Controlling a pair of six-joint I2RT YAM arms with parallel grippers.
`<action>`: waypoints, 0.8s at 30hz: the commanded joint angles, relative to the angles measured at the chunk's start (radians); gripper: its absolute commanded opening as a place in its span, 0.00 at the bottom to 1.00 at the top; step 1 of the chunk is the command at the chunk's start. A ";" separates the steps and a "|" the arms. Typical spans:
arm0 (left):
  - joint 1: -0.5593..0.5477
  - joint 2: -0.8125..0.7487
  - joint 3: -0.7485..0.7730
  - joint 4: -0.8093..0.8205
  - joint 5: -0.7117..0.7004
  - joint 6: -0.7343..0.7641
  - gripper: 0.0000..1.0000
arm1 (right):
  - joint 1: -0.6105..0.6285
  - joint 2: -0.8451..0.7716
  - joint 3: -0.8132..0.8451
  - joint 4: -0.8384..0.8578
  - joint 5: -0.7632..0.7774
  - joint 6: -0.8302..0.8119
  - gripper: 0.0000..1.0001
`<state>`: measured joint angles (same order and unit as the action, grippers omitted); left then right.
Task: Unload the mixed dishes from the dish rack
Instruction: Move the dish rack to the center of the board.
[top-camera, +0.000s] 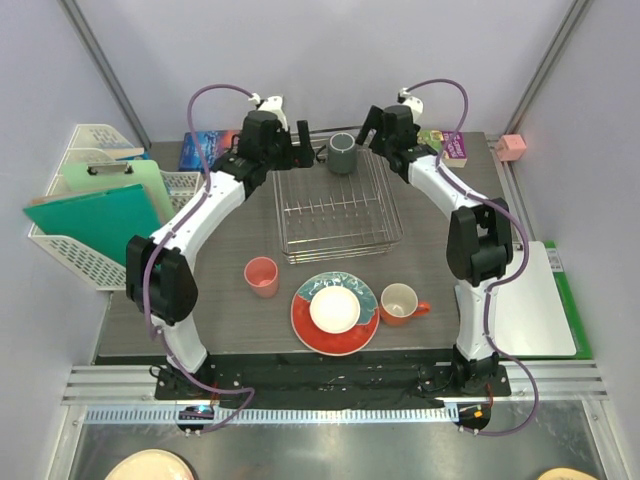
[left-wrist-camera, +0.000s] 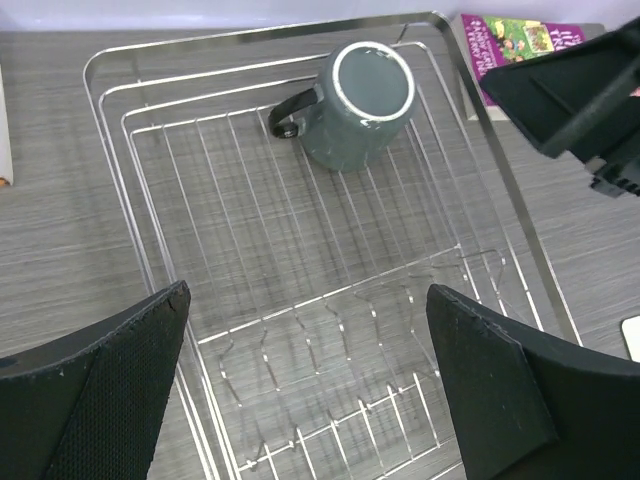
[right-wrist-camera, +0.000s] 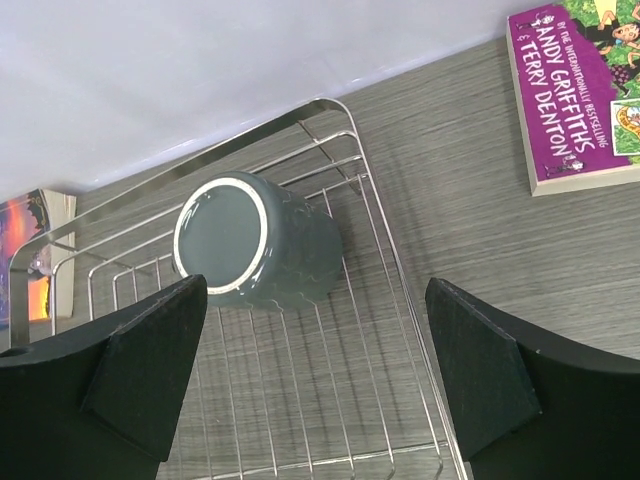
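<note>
The dark grey mug (left-wrist-camera: 358, 100) sits bottom up at the far end of the dish rack (left-wrist-camera: 250, 230). The left gripper (left-wrist-camera: 308, 295) and right gripper (right-wrist-camera: 315, 290) both hover spread and empty near it; reaching together, they could collide or knock the mug over

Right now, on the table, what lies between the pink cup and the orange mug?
The teal plate, with the small bowl sitting on it, lies between the pink cup and the orange mug. The top external view shows this.
</note>
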<state>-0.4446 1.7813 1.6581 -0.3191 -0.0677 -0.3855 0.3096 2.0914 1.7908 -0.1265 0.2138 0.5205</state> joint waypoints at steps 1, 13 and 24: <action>0.026 -0.007 0.009 0.126 0.117 -0.009 1.00 | -0.026 -0.005 0.025 0.036 -0.001 -0.023 0.96; 0.038 0.096 0.045 0.153 0.090 -0.036 1.00 | -0.037 0.003 -0.068 -0.033 0.105 -0.039 0.93; 0.058 -0.038 -0.078 0.014 -0.135 -0.139 1.00 | -0.037 -0.214 -0.341 -0.029 0.099 0.026 0.89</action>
<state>-0.3973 1.8591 1.6264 -0.2687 -0.1242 -0.4686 0.2684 2.0365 1.5116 -0.1825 0.2905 0.5129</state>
